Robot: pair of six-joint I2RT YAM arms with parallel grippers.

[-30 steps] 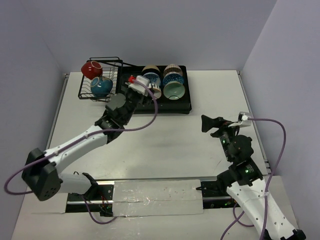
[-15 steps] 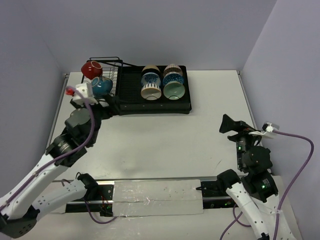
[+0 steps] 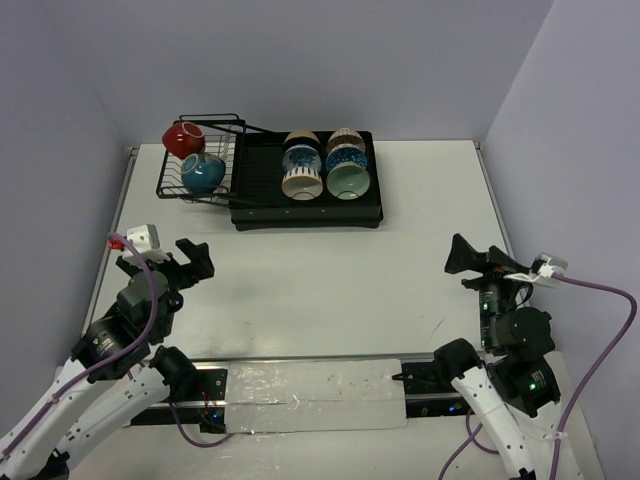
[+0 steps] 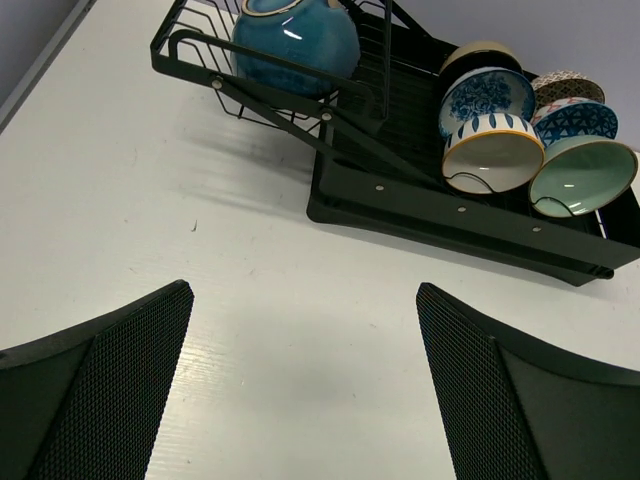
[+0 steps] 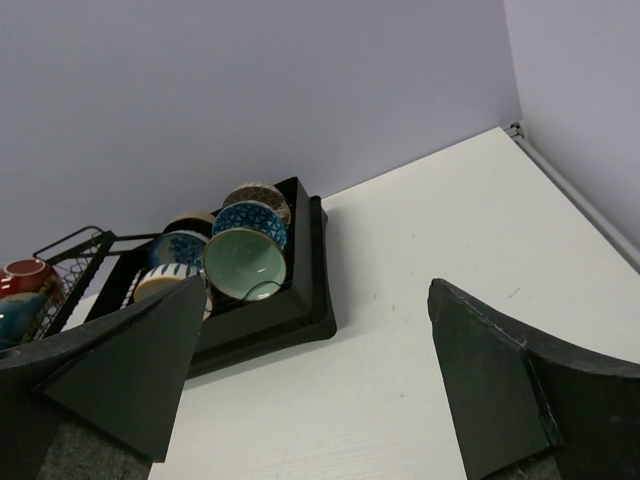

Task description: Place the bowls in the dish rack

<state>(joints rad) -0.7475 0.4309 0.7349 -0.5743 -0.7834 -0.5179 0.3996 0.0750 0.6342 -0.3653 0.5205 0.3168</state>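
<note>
Near left, over the white table (image 3: 330, 275): left gripper (image 4: 303, 295), fingers wide apart, nothing between them. Well back from the rack.

Near right: right gripper (image 5: 316, 288), fingers wide apart too, nothing held. Also well back from the rack.

Far back on the table, a bit left of the middle: the dish rack (image 3: 305, 216). A black tray with ridges, and a small wire basket (image 3: 170, 186) joined at its left end.

In the tray, two rows of bowls side by side, all tipped up on their edges, open sides facing near.

Left row: striped white bowl (image 3: 302, 183) in front, blue flower bowl (image 3: 301, 158) right behind, tan bowl (image 3: 301, 138) at the very back.

Right row: green bowl (image 3: 348, 181) in front, blue patterned bowl (image 3: 346, 157) behind, brown patterned bowl (image 3: 344, 137) last.

In the basket: big blue bowl (image 3: 203, 172) on the near side, red bowl (image 3: 183, 138) just behind at the far left corner.
</note>
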